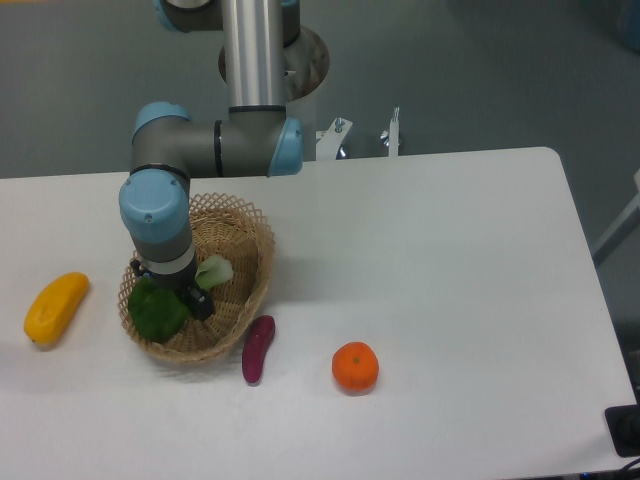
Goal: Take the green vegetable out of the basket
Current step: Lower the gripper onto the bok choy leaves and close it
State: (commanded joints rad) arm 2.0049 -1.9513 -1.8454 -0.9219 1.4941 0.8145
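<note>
Gripper (188, 297) down inside the basket (250, 250), over the middle of the green vegetable (158, 310); can't tell if the jaws are clamped. Vegetable lies in the basket's left half, pale stem end up-right. Purple eggplant (257, 348) just beside the basket rim on the surface (450, 280).

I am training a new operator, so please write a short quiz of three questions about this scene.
1. True or false: the green vegetable lies in the basket.
2. Which thing lies nearest the basket: A the orange fruit, B the purple vegetable, C the yellow fruit?
3. Fill in: the gripper is low over the ____.

Key: 1 true. 2 B. 3 basket; whether the gripper is clamped can't be told.
</note>
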